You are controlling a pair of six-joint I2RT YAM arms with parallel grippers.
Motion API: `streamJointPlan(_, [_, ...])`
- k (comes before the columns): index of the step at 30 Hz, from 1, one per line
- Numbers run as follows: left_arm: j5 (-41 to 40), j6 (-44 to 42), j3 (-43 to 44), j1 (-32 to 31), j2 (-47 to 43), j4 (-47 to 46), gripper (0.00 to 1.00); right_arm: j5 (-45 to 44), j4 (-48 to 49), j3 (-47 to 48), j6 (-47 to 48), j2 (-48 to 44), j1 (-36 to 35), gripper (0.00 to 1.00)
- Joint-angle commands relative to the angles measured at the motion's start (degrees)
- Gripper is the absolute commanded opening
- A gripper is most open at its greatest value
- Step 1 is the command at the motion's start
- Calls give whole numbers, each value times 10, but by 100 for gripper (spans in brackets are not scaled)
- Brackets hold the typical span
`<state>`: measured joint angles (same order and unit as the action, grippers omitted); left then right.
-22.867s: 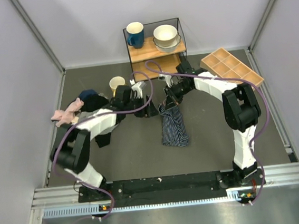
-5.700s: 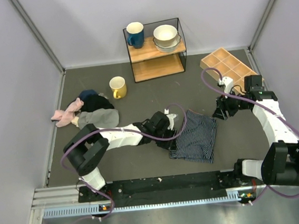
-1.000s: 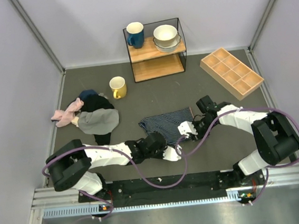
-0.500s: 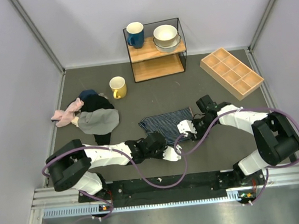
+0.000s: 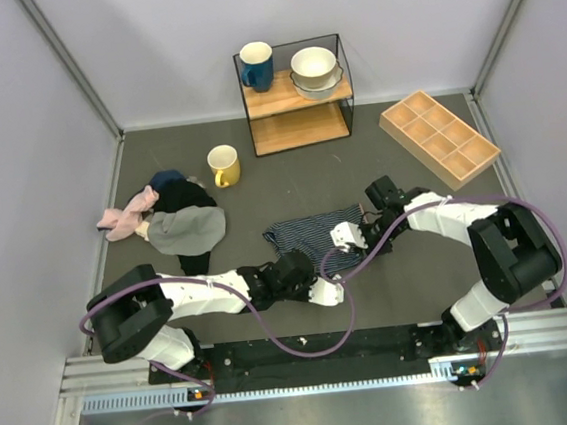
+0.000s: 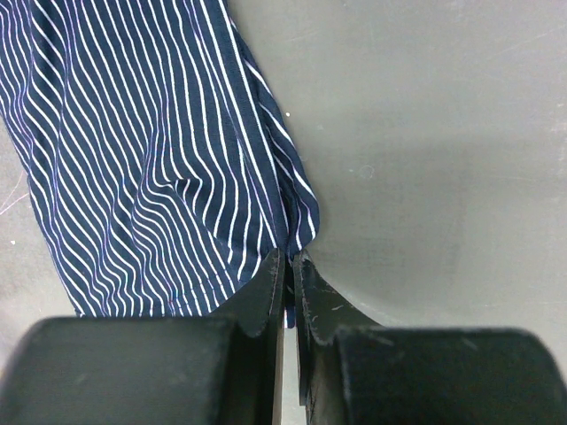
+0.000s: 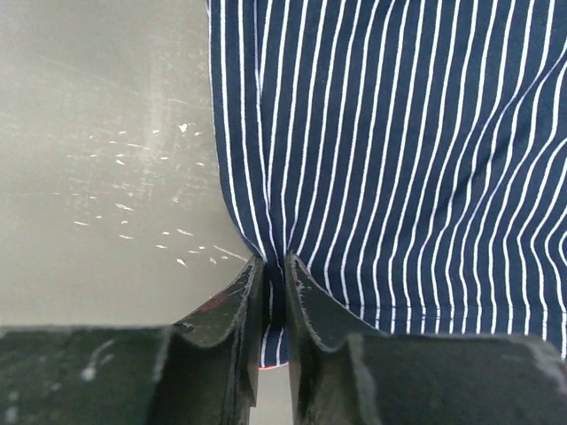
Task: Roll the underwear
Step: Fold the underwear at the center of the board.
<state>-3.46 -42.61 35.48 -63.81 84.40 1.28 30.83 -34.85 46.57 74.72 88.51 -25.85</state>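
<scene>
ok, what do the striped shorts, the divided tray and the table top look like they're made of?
striped shorts: thin soft fabric, possibly cotton; matte, it wrinkles and folds loosely.
divided tray: pale wood, seemingly unpainted; grain too small to see.
table top: dark grey, matte, hard-looking sheet with light scuffs; exact material unclear.

The navy-blue white-striped boxer shorts (image 5: 311,232), spread wide over the grey desk (image 5: 449,257) a few seconds back, are still spread out, further left. The right pincer (image 7: 275,266) was well off to the right then and gaping over the hem half a second ago. It has now closed on the fabric's edge and edged leftward.
</scene>
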Motion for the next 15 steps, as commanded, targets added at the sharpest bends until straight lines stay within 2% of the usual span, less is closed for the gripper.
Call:
streamJointPlan(1, [4,-3,4,0,-15,7,0,-60,8,4,10,35,-8,11])
streamJointPlan(6, [30,-5,13,6,-27,42,0,-29,-56,22,17,30,-9,0])
streamJointPlan(15, [86,-2,37,26,-55,94,0,18,-126,53,12,39,-9,0])
